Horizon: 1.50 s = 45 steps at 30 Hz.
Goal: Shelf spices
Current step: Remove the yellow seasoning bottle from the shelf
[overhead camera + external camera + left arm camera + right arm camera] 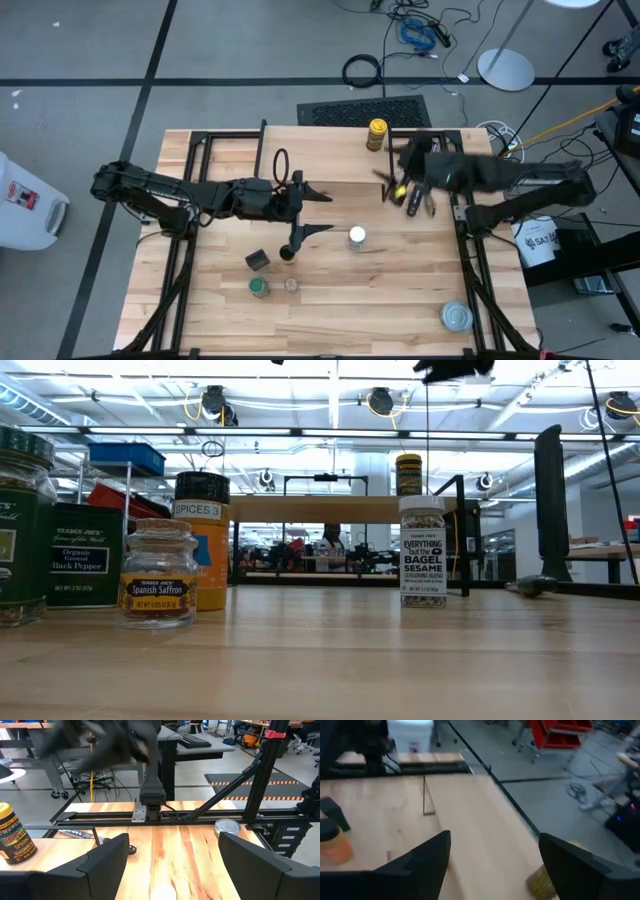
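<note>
The shelf (pixel 340 152) stands at the table's far side, and a yellow-lidded spice jar (pixel 376 133) stands on its plank (pixel 340 508). A white-lidded jar (pixel 357 236) stands on the table at mid-table. Near the front left are a dark square tin (pixel 258 260), an orange jar (pixel 288 254), a green-lidded jar (pixel 259 287) and a small clear jar (pixel 291 285). My left gripper (pixel 318 212) hovers open, left of the white-lidded jar. My right gripper (pixel 405 192) is open and blurred, high above the shelf's right part, with nothing between its fingers (pixel 420 862).
A flat round silver tin (pixel 456 317) lies near the front right corner. Black frame rails (pixel 470 250) run along both table sides. The stretch of tabletop between the white-lidded jar and the silver tin is bare.
</note>
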Motion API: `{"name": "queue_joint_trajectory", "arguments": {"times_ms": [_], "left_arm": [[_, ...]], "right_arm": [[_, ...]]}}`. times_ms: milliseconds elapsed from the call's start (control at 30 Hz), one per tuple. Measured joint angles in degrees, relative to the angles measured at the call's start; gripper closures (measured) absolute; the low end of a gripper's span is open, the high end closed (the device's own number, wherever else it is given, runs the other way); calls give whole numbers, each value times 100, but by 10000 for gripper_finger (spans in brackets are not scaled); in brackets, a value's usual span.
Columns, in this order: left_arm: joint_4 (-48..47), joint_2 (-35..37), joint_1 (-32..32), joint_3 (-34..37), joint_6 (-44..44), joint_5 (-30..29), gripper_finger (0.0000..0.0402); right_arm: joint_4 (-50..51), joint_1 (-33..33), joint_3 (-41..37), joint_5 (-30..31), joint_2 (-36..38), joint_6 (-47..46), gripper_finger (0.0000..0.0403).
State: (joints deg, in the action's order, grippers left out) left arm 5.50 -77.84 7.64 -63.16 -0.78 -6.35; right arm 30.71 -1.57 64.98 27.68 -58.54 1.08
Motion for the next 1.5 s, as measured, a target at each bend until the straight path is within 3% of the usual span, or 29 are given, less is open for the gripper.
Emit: {"name": "queue_joint_trajectory", "arguments": {"times_ms": [167, 433, 833, 1500], "left_arm": [[1, 0, 0, 0, -18, -1, 84], [-31, 0, 0, 0, -114, -2, 84], [-52, -1, 0, 0, -124, -2, 84], [2, -2, -82, 0, -599, -7, 84]], "right_arm": [[442, -1501, 947, -1965, -157, 827, 109], [1103, -3192, 1284, -3485, -837, 1621, 65], [1052, -4132, 1287, -4170, -1729, 2001, 48], [1156, -4425, 1289, -4503, -2103, 2215, 48]]}}
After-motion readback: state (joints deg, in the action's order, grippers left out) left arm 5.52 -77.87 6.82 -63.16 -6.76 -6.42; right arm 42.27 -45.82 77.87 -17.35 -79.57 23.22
